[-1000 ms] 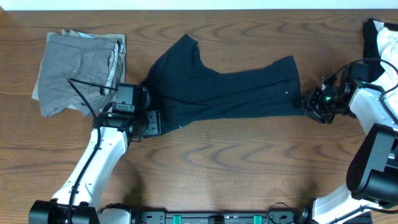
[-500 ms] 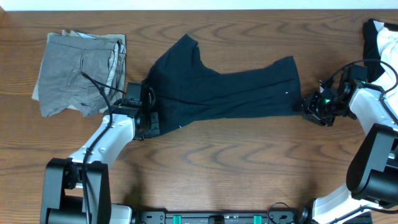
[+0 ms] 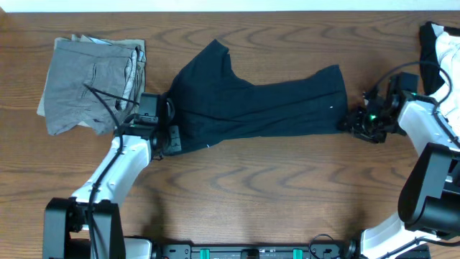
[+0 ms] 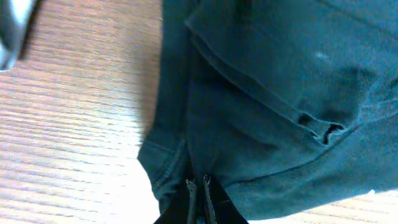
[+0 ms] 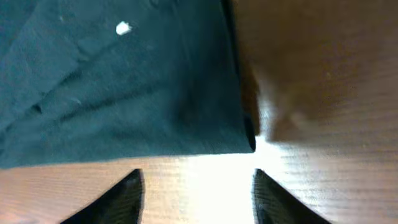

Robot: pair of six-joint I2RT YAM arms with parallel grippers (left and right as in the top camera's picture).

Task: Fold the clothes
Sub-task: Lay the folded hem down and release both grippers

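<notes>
The left tool is pinched tight on the bunched left edge of the dark navy short-sleeved fabric T-shirt, which lies spread across the middle of the brown wooden tabletop. The right tool stands wide at the shirt's right hem corner, gripping nothing. Taking hold for the fold looks half done. Next, the right tool likely needs to close on that corner.

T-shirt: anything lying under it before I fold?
Only the wooden table shows around the T-shirt; nothing else pokes out from beneath. Its middle hides whatever lies under it. The left gripper pinches its left edge.
</notes>
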